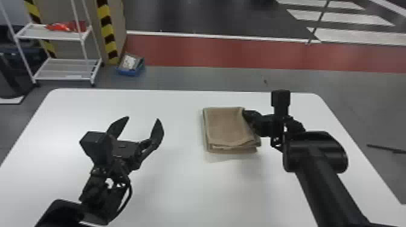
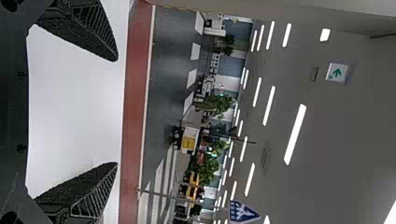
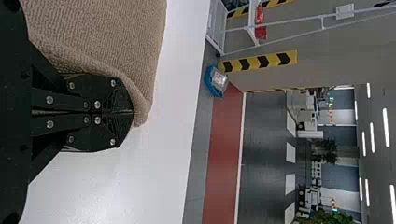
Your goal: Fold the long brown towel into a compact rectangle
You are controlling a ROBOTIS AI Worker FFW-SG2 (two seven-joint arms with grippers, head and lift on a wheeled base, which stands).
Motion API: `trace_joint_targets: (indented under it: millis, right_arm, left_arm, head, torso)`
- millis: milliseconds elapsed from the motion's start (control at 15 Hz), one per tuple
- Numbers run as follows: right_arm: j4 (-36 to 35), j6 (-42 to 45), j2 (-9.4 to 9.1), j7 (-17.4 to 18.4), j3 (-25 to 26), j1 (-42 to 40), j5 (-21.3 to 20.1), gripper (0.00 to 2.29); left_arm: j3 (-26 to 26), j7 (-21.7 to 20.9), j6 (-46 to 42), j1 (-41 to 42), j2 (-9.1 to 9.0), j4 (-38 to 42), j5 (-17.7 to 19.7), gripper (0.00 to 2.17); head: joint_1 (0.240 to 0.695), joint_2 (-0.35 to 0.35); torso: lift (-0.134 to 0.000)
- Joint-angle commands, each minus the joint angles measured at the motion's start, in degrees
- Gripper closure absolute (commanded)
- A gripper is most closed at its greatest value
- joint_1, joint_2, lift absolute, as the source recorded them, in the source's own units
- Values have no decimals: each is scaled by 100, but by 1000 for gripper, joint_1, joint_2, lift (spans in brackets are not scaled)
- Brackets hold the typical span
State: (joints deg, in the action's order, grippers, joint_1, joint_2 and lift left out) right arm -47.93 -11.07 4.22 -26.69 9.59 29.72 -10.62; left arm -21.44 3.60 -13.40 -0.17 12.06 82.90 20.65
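Black and bulky, the left arm [image 1: 60, 211] enters the head view at seven o'clock, and the left gripper [image 1: 143, 119] has its jaws spread wide, pointing toward twelve. Well apart from them, at about three o'clock, the brown towel [image 1: 226, 125] lies folded in layers on the white tabletop [image 1: 178, 187]. The right gripper [image 1: 248, 115] meets the towel's edge between one and two o'clock. Its jaws are closed together, cloth touching them and curving around their tips; whether any is pinched, I cannot tell.
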Motion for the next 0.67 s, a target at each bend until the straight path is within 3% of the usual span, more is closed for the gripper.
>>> trace_joint_targets:
  millis: [0,133,267,400,533,600]
  right_arm:
    - [-226,-84,-44,94,-10,-230,-10,2196]
    - [-1869,-734,-71,692,280,-1196,298,2108]
    - [-3548,-945,-71,797,429,-2198,772,1808]
    - [-5165,-840,-71,824,429,-3271,966,1153]
    - [-6361,-453,-106,1158,456,-4325,1300,292]
    - [-6642,-14,-194,1263,412,-4686,1300,113]
  left_arm:
    - [0,0,0,17,25,42,1,80]
    - [70,-8,0,34,51,60,9,80]
    - [351,-202,-18,43,60,60,1,80]
    - [720,-395,17,87,60,121,1,80]
    - [1037,-562,123,192,69,236,-8,80]
    - [1204,-641,193,236,60,244,-26,76]
  head:
    - [695,-119]
    - [695,-119]
    - [695,-145]
    - [695,-163]
    - [695,-150]
    - [695,-143]
  torso:
    - [-94]
    - [-94]
    - [-94]
    - [-94]
    - [-94]
    - [-94]
